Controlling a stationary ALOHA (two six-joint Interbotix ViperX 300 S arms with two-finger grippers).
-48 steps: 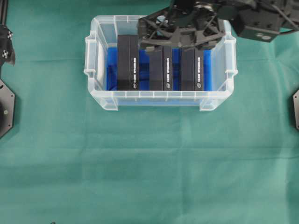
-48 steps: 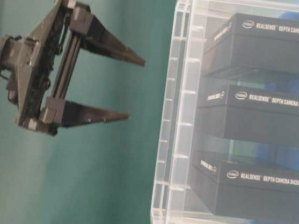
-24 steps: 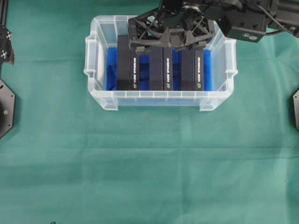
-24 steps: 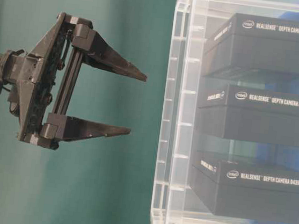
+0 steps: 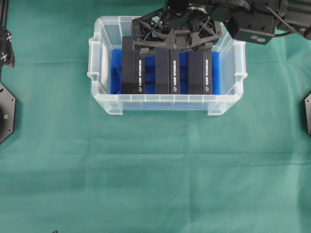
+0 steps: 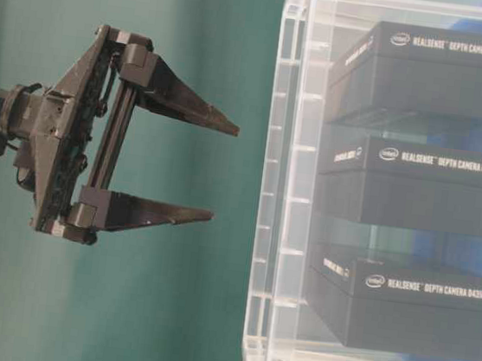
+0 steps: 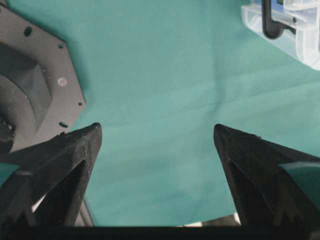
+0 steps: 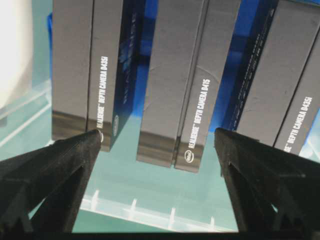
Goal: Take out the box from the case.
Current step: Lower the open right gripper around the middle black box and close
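The case (image 5: 165, 100) is a clear plastic bin lined with blue cloth (image 5: 115, 68). Three black boxes stand on edge side by side in it: left (image 5: 132, 65), middle (image 5: 167, 73) and right (image 5: 199, 73). My right gripper (image 5: 173, 46) hovers open above the case's back half, its fingers spread either side of the middle box (image 8: 182, 80). Nothing is between them. Seen from table level, the right gripper (image 6: 224, 173) is still above the case's open top. My left gripper (image 7: 155, 126) is open over bare green cloth, far from the case corner (image 7: 300, 40).
Green cloth (image 5: 155, 170) covers the table in front of the case. A black arm base plate (image 7: 30, 85) lies beside the left gripper. Another base plate (image 5: 307, 114) sits at the right edge, and part of the left arm at the far left.
The right gripper has shifted slightly left over the case, staying roughly above the middle box, at the same height. Its jaws stayed wide.
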